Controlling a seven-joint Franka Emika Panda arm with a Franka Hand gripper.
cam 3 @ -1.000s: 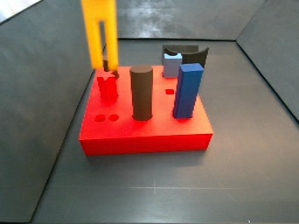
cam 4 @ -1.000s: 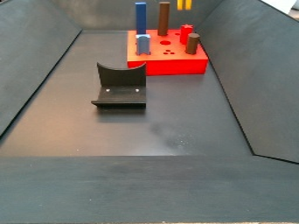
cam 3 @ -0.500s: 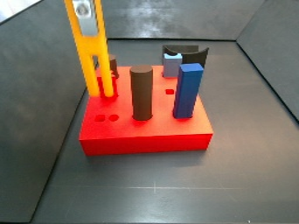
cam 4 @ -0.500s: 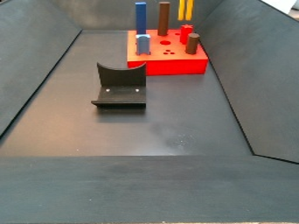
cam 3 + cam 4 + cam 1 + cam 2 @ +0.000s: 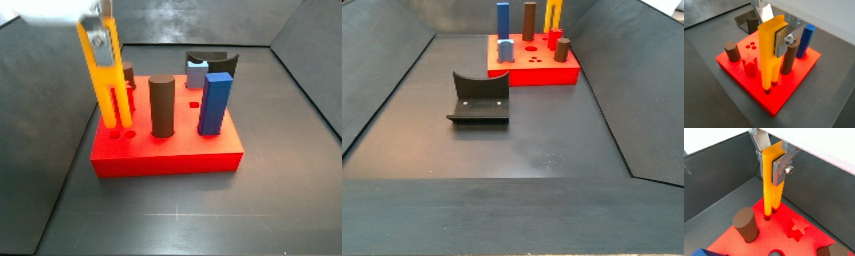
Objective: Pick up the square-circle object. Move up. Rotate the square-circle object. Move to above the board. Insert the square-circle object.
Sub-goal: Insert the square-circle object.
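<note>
Nearest in a side view we see the bare dark floor [image 5: 529,150], then the fixture [image 5: 478,98] standing alone on it, well apart from the board [image 5: 533,66] farther back.

On the board [image 5: 167,150] we find, near to far in a side view, the dark brown cylinder [image 5: 162,106] and the blue square post [image 5: 215,103] side by side, with the square-circle object [image 5: 104,80] above the left edge. It hangs upright, slightly tilted, its two legs reaching down to just above the small holes in the board's top. A small red star-shaped peg [image 5: 799,225] sits just beside it.

The gripper [image 5: 773,27] is above the board, its silver fingers [image 5: 784,167] clamped narrow on the upper end of the square-circle object [image 5: 771,52]. In a wrist view the lower end of the piece [image 5: 771,183] is still just above the holes.

On the board near its back edge, a side view shows a pale blue piece [image 5: 197,72] in front of the fixture.
</note>
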